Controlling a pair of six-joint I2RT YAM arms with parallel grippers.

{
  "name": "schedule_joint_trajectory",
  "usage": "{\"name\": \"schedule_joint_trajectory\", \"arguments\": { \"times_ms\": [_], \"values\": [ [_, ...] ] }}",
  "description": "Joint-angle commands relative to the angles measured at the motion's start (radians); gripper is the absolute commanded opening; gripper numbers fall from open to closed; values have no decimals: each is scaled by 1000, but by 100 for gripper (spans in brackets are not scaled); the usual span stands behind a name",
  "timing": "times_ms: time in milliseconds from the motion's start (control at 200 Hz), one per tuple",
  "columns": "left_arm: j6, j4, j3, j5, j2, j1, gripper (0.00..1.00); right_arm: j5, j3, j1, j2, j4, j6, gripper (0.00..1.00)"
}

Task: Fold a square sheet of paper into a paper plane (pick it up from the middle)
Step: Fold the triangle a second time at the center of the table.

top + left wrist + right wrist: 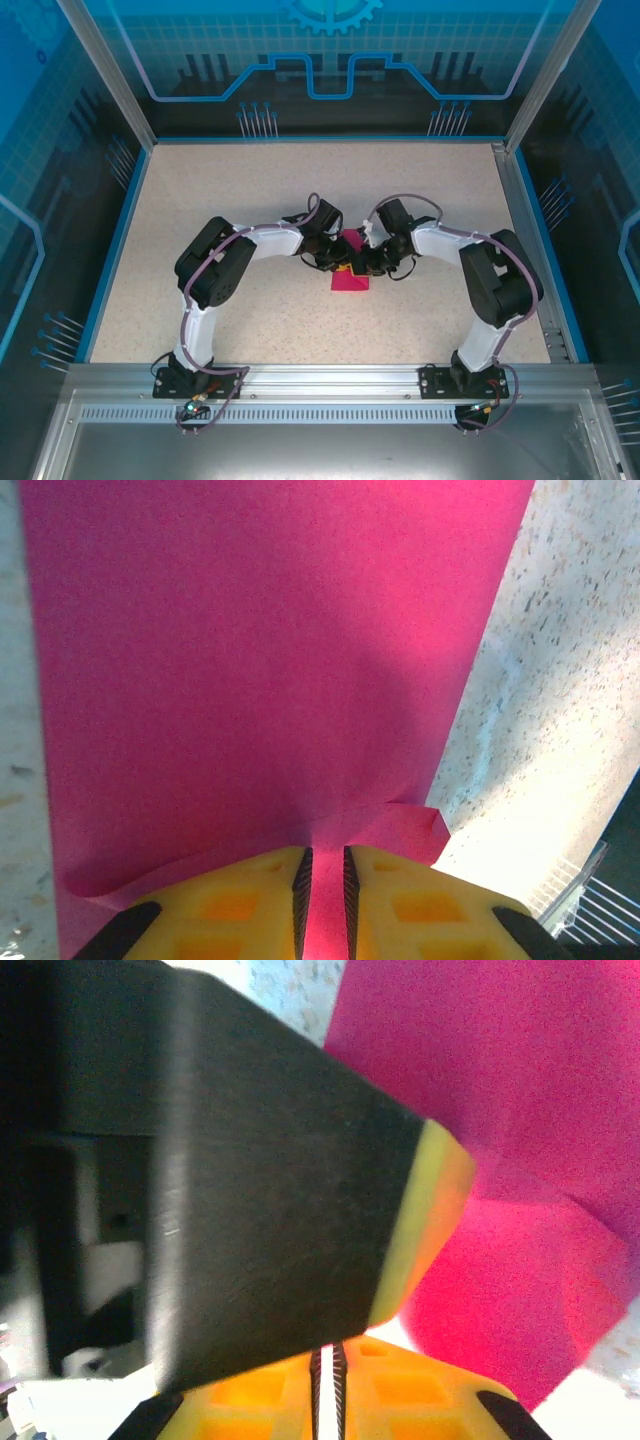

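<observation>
The square sheet of paper (pixel 352 282) is magenta-pink and lies at the middle of the table, partly folded. In the left wrist view the sheet (pixel 250 660) spreads away from my left gripper (pixel 323 852). The yellow jaws are part open at its near edge, pink shows between the pads, and a small corner curls up beside them. My right gripper (pixel 328 1348) is shut, with a thin slit of light between its pads. A black and yellow finger (pixel 280 1180) of the left gripper sits close in front of it, with the paper (pixel 520 1090) behind. From above, the left gripper (pixel 340 262) and right gripper (pixel 368 262) meet over the sheet.
The speckled beige table (pixel 230 200) is boxed in by blue walls (pixel 120 230) at the left, right and back. An aluminium rail (pixel 320 375) carries both arm bases along the near edge. Both arms bend inward toward the centre.
</observation>
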Motion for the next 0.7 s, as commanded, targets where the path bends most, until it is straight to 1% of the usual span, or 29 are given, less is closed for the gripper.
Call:
{"name": "schedule_joint_trajectory", "arguments": {
  "times_ms": [0, 185, 505, 695],
  "values": [
    [16, -50, -12, -22, 29, 1, 21, -13, 2, 21, 21, 5, 10, 14],
    [16, -53, -6, -20, 29, 0, 21, 56, 6, 21, 35, -18, 10, 13],
    [17, -54, -8, -19, 31, 0, 21, 89, -39, 21, 55, -22, 4, 13],
    [19, -54, -10, -20, 33, 1, 21, 136, -47, 21, 54, -48, -2, 13]
  ]
}}
